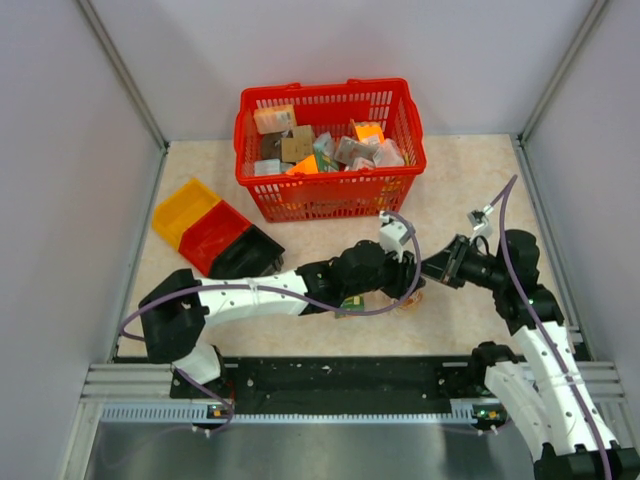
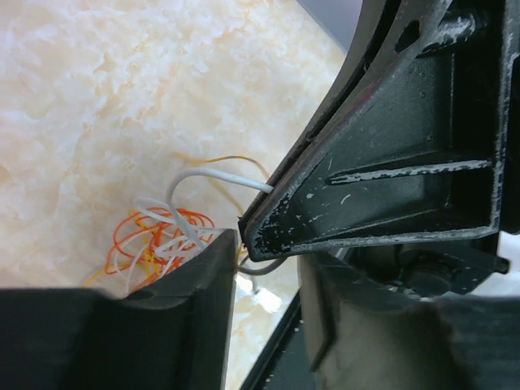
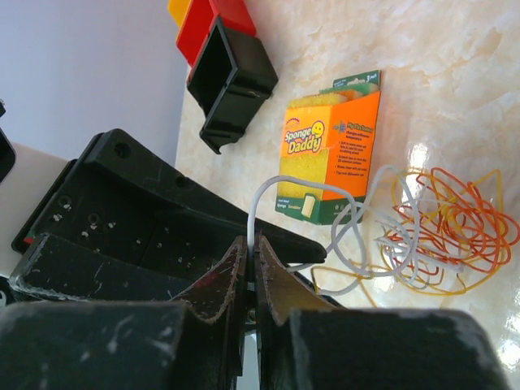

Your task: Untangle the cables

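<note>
The cables [image 3: 443,231] are a small tangle of thin orange, tan-yellow and white wires on the table, also seen in the left wrist view [image 2: 162,236] and barely in the top view [image 1: 410,299]. My right gripper [image 3: 253,242] is shut on a white wire [image 3: 268,191] that arches up from the tangle. From above, the right gripper [image 1: 435,268] meets my left gripper [image 1: 405,272] tip to tip over the tangle. In the left wrist view my left gripper [image 2: 268,325] stands open, with a grey-white wire loop by its tips. The right gripper's finger fills the upper right.
A yellow-green and orange sponge box [image 3: 329,154] lies just left of the tangle, mostly under the left arm from above [image 1: 352,301]. A red basket [image 1: 325,195] of packets stands at the back. Yellow [image 1: 183,208], red [image 1: 212,232] and black [image 1: 245,255] bins sit at the left.
</note>
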Tool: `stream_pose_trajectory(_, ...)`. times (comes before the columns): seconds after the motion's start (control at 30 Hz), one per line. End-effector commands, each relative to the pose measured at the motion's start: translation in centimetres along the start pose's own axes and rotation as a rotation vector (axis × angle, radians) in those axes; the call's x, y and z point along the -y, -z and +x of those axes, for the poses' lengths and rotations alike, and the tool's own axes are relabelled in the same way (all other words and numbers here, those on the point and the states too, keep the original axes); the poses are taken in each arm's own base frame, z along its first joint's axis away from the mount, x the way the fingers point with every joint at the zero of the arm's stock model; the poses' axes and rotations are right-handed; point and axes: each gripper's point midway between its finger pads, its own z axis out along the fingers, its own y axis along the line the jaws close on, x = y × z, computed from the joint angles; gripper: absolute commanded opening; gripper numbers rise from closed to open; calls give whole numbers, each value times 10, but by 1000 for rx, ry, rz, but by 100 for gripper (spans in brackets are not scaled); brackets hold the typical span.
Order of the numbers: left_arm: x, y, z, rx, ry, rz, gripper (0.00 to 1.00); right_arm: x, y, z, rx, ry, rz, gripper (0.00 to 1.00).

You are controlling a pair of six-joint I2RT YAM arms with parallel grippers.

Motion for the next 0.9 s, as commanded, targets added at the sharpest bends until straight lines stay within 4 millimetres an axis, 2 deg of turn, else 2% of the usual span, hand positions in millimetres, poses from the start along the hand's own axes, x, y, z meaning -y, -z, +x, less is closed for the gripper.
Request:
stream_pose_trajectory(0.0,13,6,-34,104,21,24,53,-10,3,2,-1,17,-45,5)
stream_pose_trajectory(0.03,12,9,-31,109,28,32,59,-9,3,3,-4,17,-46,5)
stream_pose_trajectory(0.1,13,18,-28,120,37,54,62,-8,2,3,-8,15,-46,5)
stream_pose_trajectory(0.13,11,21,-26,121,39,51,61,-9,2,4,-10,14,-47,5)
stream_pose_trajectory(0.23,4,28,-25,128,42,23,45,-11,3,2,-12,24,-51,5)
stream_pose_trajectory(0.33,0,32,-29,148,30,2,45,-12,3,1,-10,28,-51,6)
stream_pose_trajectory(0.43,-1,27,-33,146,17,-7,54,-13,3,2,-16,29,-56,6)
stream_pose_trajectory(0.6,11,9,-33,110,14,39,50,-14,4,1,-10,28,-56,6)
stream_pose_trajectory(0.7,13,1,-31,96,18,40,42,-15,4,0,-7,25,-54,7)
stream_pose_trajectory(0.77,11,-1,-35,100,12,22,26,-13,4,-2,3,28,-44,9)
stream_pose_trajectory(0.8,8,-1,-36,99,3,2,16,-8,3,-4,15,36,-15,14)
stream_pose_trajectory(0.83,5,-1,-39,100,-5,-24,0,0,5,-12,47,69,50,20)
stream_pose_trajectory(0.87,-1,1,-43,108,-11,-61,0,25,8,-19,84,73,192,29)
